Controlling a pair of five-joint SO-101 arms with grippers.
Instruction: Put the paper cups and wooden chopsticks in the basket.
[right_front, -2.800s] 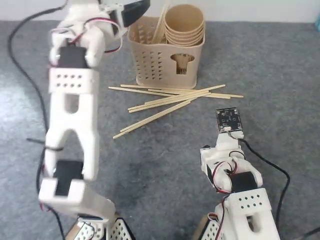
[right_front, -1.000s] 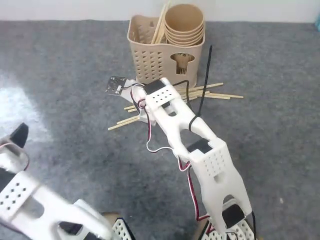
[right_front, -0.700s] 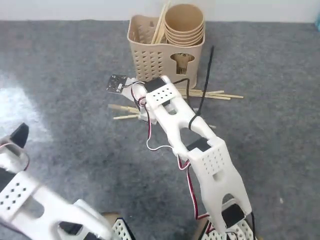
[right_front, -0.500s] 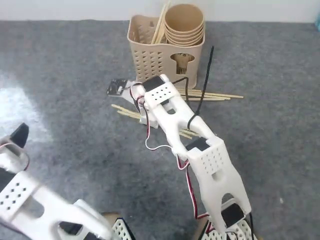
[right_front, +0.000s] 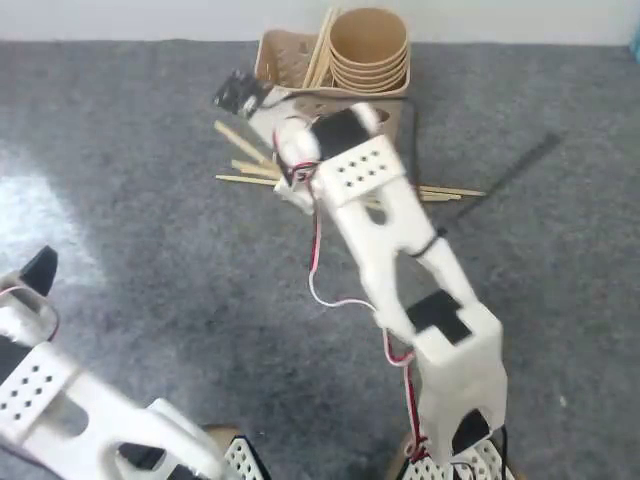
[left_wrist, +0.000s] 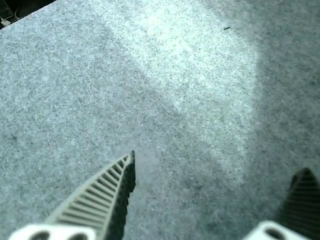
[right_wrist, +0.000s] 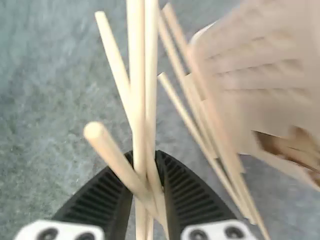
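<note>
- Wooden chopsticks (right_wrist: 142, 75): a small bundle was clamped in the right pincer (right_wrist: 146, 157), whose jaws were closed on the sticks around their middle
- The free ends fanned apart to the left, and one stick crossed the others at an angle
- In the high view the held bundle (right_front: 245, 165) was just beside the basket (right_front: 270, 50), at its near corner and lower than its rim
- More loose chopsticks (right_front: 450, 190) lay on the bench (right_front: 150, 150) in front of the basket
- The paper cups (right_front: 368, 45) stood nested inside the basket, with a few sticks upright next to them
- The left pincer (left_wrist: 217, 165) hung wide open over bare bench, well apart from the basket and gripping nothing
- Judged by their look, the sticks were light, stiff, round and smooth, so in a bundle they would likely roll and pivot against each other
- The splayed tips seemed likely to catch on the basket's rim
</note>
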